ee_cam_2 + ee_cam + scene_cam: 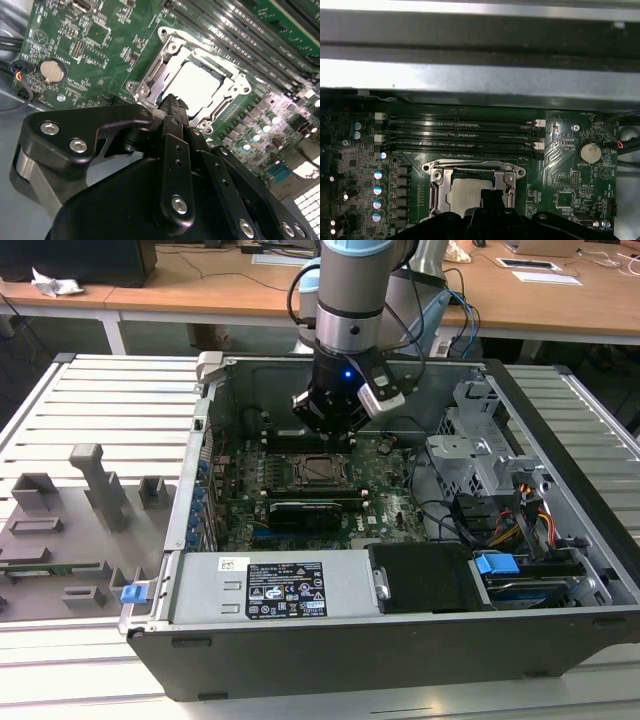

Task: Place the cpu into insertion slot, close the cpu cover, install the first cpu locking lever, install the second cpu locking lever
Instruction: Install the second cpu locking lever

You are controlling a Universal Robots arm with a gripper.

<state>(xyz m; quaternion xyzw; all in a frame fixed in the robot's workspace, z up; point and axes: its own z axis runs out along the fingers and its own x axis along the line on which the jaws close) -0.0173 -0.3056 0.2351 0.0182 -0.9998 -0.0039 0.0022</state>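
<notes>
Exterior view: cpu (pixel 322 469) flat (seated)

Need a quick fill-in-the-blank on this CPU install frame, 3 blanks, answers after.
1. The chip lies inside the ____ on the green board.
2. The metal cover frame lies ____ over the chip, whose face shows through its window.
3. In the exterior view the gripper hangs inside the open computer ____, above the socket.

Missing words: socket; closed; case

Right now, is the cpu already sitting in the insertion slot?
Yes, the cpu lies flat inside the insertion slot, framed by the cpu cover.
</notes>
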